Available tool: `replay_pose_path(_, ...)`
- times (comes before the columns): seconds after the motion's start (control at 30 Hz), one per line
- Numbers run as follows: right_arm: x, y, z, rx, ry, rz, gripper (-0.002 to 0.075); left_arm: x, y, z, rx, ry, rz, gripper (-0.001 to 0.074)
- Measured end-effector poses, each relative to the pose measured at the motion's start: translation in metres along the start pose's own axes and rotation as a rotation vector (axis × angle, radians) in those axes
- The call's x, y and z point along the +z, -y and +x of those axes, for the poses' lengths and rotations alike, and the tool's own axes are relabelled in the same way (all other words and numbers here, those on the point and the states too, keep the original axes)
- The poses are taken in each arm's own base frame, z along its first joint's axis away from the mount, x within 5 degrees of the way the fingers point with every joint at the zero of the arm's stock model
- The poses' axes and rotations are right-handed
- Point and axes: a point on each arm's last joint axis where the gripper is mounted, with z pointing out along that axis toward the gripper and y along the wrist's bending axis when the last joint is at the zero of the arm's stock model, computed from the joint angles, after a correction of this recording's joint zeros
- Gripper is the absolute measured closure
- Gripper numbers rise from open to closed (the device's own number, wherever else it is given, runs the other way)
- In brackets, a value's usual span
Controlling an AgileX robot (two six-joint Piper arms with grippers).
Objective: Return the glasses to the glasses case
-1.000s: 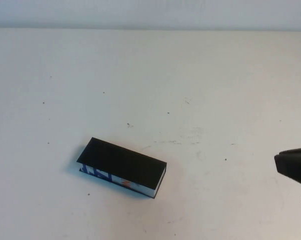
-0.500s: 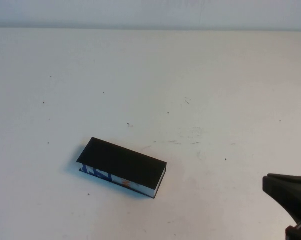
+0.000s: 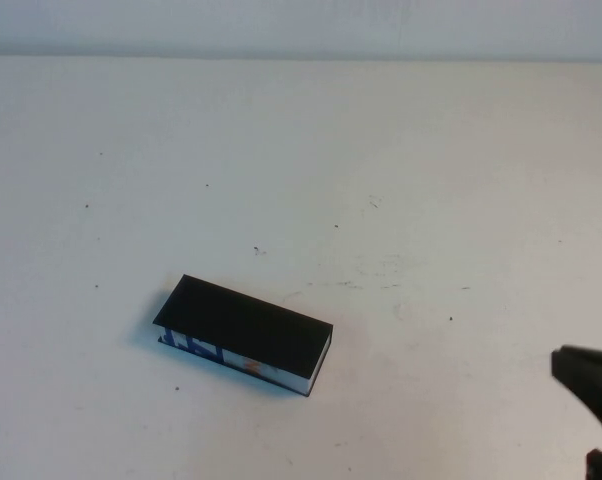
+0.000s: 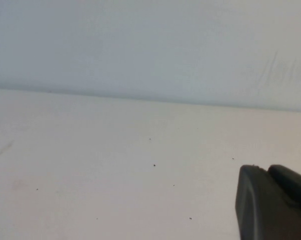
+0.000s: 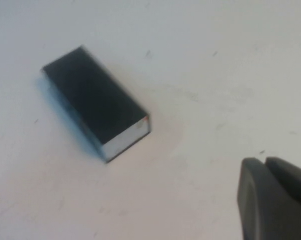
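Observation:
The glasses case (image 3: 243,335) lies on the white table (image 3: 401,150), left of centre, a black box with its lid down flat and a blue, white and orange strip along its near side. It also shows in the right wrist view as the case (image 5: 93,100). The glasses are out of view. My right gripper (image 3: 563,366) is shut and empty at the table's near right, well clear of the case; its tips (image 5: 263,161) press together. My left gripper (image 4: 266,169) is shut over bare table, with nothing between its fingers, and is absent from the high view.
The tabletop carries only small dark specks and faint scuffs (image 3: 371,275) right of the case. A pale wall (image 3: 301,25) runs along the table's far edge.
My right gripper has dropped toward the table's near edge and then shifted slightly right. The case has not moved.

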Motion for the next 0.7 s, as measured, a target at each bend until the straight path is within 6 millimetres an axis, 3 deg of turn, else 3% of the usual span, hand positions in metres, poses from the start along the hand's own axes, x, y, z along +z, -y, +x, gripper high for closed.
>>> replay_pose_path(0.13,-0.006,0.025,0.01,0.089,0.141,0.164,0.0739,0.0,0.0,0.0,0.002,0.0,-0.001,0.0736)
replay_pose_path(0.33,-0.027,0.051,0.061,0.176,0.348,0.443,0.0739,0.0,0.0,0.0,0.004,0.0,-0.001,0.0736)
replay_pose_path(0.47,-0.033,0.055,0.091,0.186,0.447,0.557,0.0739,0.0,0.0,0.0,0.004,0.0,-0.001,0.0736)
replay_pose_path(0.6,-0.039,0.051,0.099,0.179,0.488,0.575,0.0739,0.0,0.0,0.0,0.004,0.0,-0.001,0.0736)
replay_pose_path(0.7,-0.039,0.05,0.108,0.202,0.417,0.578,0.0739,0.0,0.0,0.0,0.004,0.0,-0.001,0.0736)
